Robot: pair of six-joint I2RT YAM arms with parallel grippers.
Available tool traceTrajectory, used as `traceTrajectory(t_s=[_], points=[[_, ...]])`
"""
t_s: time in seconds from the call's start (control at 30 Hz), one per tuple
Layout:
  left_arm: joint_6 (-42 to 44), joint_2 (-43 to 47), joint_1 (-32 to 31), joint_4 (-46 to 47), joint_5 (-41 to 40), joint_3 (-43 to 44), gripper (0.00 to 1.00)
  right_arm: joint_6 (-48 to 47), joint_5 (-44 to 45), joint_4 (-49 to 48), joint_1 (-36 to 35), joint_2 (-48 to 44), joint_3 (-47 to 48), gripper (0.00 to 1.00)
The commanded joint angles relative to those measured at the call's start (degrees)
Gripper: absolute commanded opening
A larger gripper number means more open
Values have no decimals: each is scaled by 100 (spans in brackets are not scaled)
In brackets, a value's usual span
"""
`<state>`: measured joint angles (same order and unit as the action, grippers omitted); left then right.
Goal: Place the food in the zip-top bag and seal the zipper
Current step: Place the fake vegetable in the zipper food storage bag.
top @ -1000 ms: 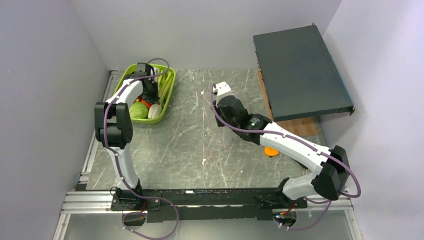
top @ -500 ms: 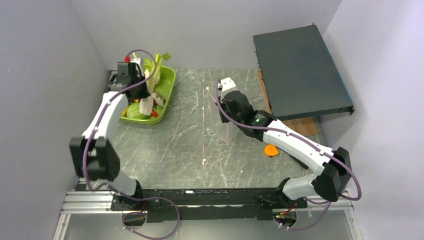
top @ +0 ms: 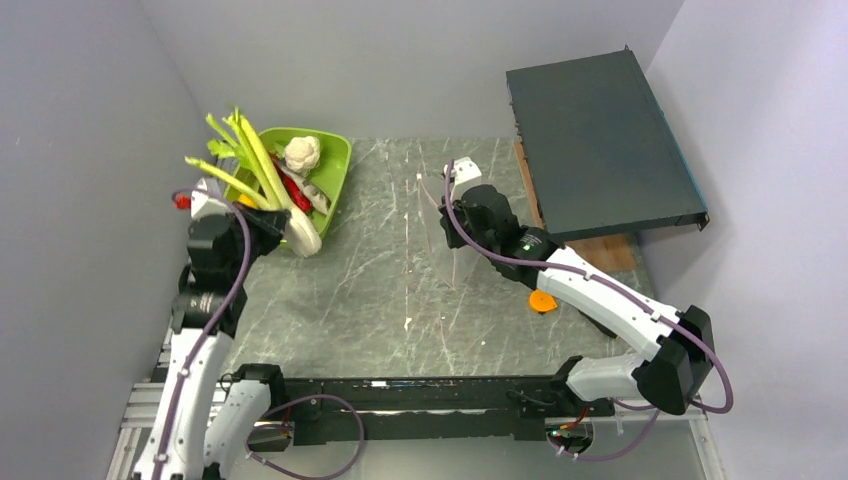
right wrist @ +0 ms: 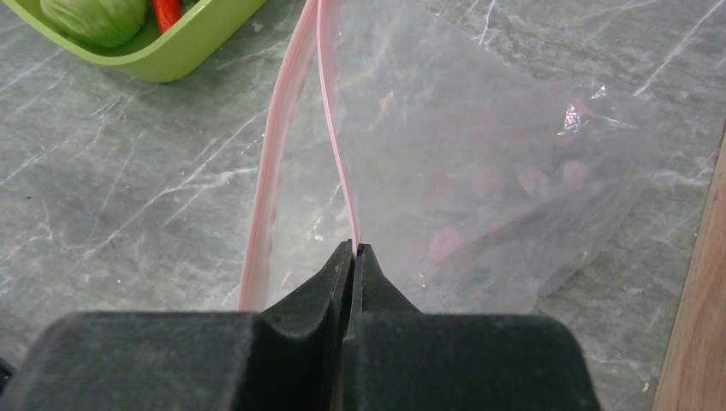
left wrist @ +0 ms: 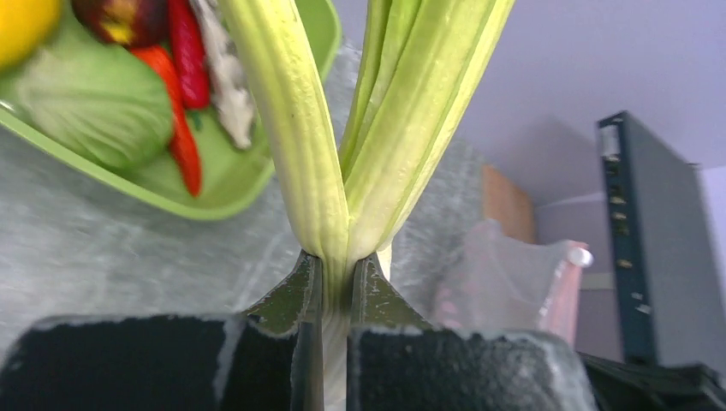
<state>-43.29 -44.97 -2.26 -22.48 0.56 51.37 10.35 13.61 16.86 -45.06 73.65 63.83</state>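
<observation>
The left claw [left wrist: 336, 272] is gripping the celery stalks [left wrist: 295, 128] by their pale base, its jaws nearly closed and pressing on the bundle from both sides. It is holding them in the air just in front of the near left corner of the lime-green tray [top: 337, 168], with the stalks fanning upward and away from the claw toward the far left. The rest of the food is sitting in the tray: a cabbage [left wrist: 94, 103], red chillies [left wrist: 175, 137] and a white cauliflower [top: 302, 152] among it. The right claw [right wrist: 354, 257] is fully closed and pinching one lip of the zipper [right wrist: 276, 154], lifting that edge of the zip-top bag [right wrist: 479, 171] off the table [top: 360, 290] while the other lip is hanging lower, so the mouth is standing open as a narrow slit. The bag is resting mid-table, well to the right of the left claw, and its mouth appears to be facing left toward the tray. What matters for the coming move is that the stalks' long axis is pointing away from the bag, leafy tips farthest from it. The bundle will probably need carrying rightward and turning so that one end is leading into the slit, and the splayed tops are likely to be catching on the pink lips.
</observation>
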Motion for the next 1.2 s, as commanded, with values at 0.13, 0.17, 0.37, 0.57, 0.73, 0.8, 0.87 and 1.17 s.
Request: traceTrajectory(t_s=[0.13,0.17,0.37,0.57,0.73,0.8,0.87,1.17], points=[[-1765,1441,5,3552,1536,-1859,0,777,-510,-124,41,53,298,0],[-1706,1548,1,3950,1676,-1966,0,927,-712,-141,45,102,346,0],[-1371,1462,-79,5844,2997,-2061,0,1767,-1323,-68,28,427,890,0],[-421,1110,-1031,6590,3172,-1929,0,2702,-1324,-136,-112,870,1340,0],[646,916,-1923,6520,3002,-1802,0,3313,-1458,-281,-250,1111,1536,0],[720,801,-2075,6625,2950,-1798,0,3397,-1520,-254,-254,1185,1653,0],[787,676,-2184,6695,2944,-1811,0,3463,-1631,-230,-271,1226,1728,0],[1284,523,-2390,7349,2852,-2421,0,3913,-2076,-539,-268,1077,1616,0]])
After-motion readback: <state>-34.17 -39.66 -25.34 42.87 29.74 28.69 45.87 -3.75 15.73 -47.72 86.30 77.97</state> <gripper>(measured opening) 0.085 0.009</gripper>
